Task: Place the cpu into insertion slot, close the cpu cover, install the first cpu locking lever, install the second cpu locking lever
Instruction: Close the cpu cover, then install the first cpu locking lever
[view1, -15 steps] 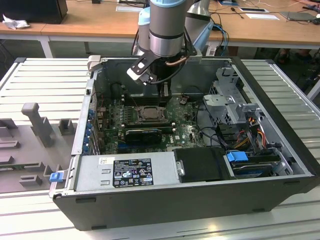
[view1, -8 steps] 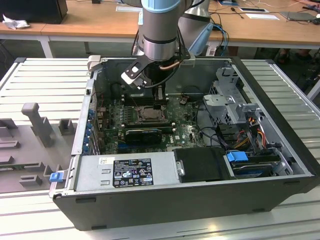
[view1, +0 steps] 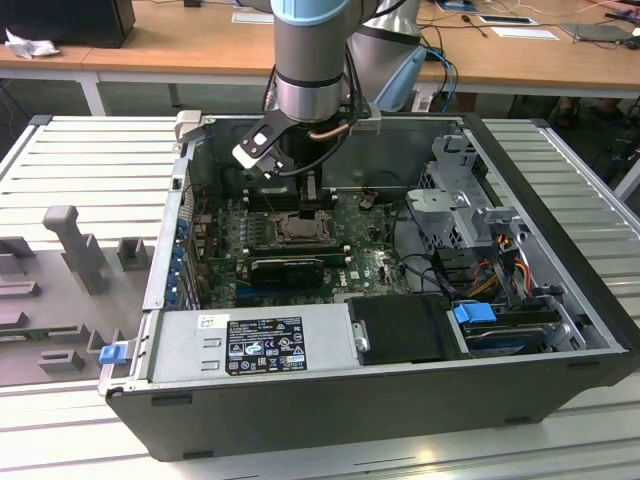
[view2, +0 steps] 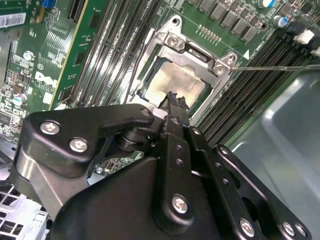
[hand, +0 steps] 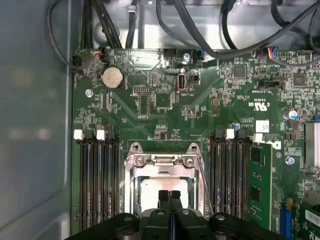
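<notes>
The cpu (hand: 150, 192) is lying flat in the insertion slot (hand: 131, 187), with the cpu cover (hand: 161, 161) seemingly sitting down around it. The gripper (hand: 170, 194) is hanging directly above the pale face, pointing straight down, clenched on nothing. A thin locking lever (hand: 204, 180) is running alongside the socket.

Bright, even room light, pale glare on the cpu (view2: 175, 80), dim shade deep inside the computer case (view1: 330, 415).
</notes>
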